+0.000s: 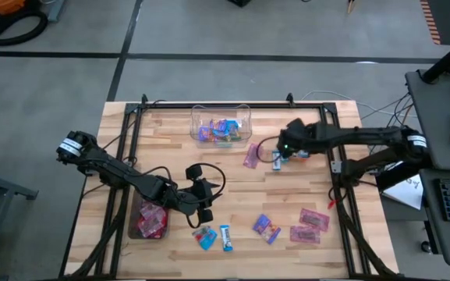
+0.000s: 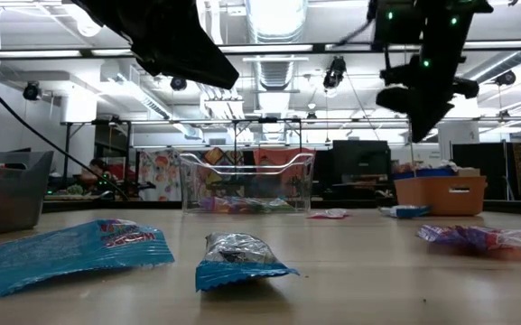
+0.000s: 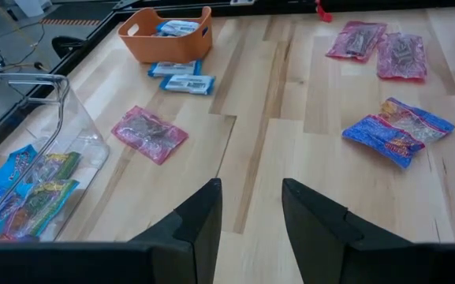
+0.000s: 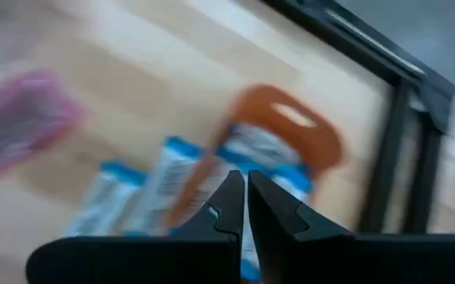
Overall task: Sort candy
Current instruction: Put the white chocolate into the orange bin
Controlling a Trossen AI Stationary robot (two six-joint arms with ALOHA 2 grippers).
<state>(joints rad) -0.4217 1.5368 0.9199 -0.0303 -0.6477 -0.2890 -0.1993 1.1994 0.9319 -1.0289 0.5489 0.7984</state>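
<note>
1. High view: the left gripper [image 1: 203, 204] hangs over the near-left part of the pale wooden slatted table [image 1: 170, 148], its jaws spread with nothing between them. Just beside it sits a dark bin [image 1: 150, 221] holding red wrapped sweets. The right gripper [image 1: 284, 148] is over the far right-centre of the table, beside a small orange bowl [image 1: 300, 153]. A clear plastic box [image 1: 221, 125] at the far edge holds blue and green packets. Loose candy lies about: a pink packet [image 1: 251, 155] and a blue-and-white packet [image 1: 276, 161] near the right gripper, a teal packet [image 1: 205, 237] and a blue-and-white bar [image 1: 225, 237] at the near edge, a purple-blue packet [image 1: 267, 228] and pink packets [image 1: 312, 225] on the near right.

2. Low view: a teal packet [image 2: 72, 251] and a crumpled blue-and-silver packet [image 2: 239, 258] lie closest; the clear box [image 2: 247, 182] stands behind, the orange bowl [image 2: 440, 194] far right, a purple packet [image 2: 481, 237] in front of it. Both arms hang clear above the table.

3. Left wrist view: the two dark fingers [image 3: 203, 225] stand apart, empty, above bare wood. Ahead lie a pink packet [image 3: 149, 132], the orange bowl [image 3: 165, 32] with blue-and-white packets [image 3: 181, 76] in it and beside it, two pink packets [image 3: 380, 46] and a purple-blue packet [image 3: 397, 130].

4. Right wrist view: the fingers [image 4: 227, 207] are pressed together with nothing visibly pinched, above the blurred orange bowl [image 4: 306, 130] and blue-and-white packets [image 4: 124, 201].
</note>
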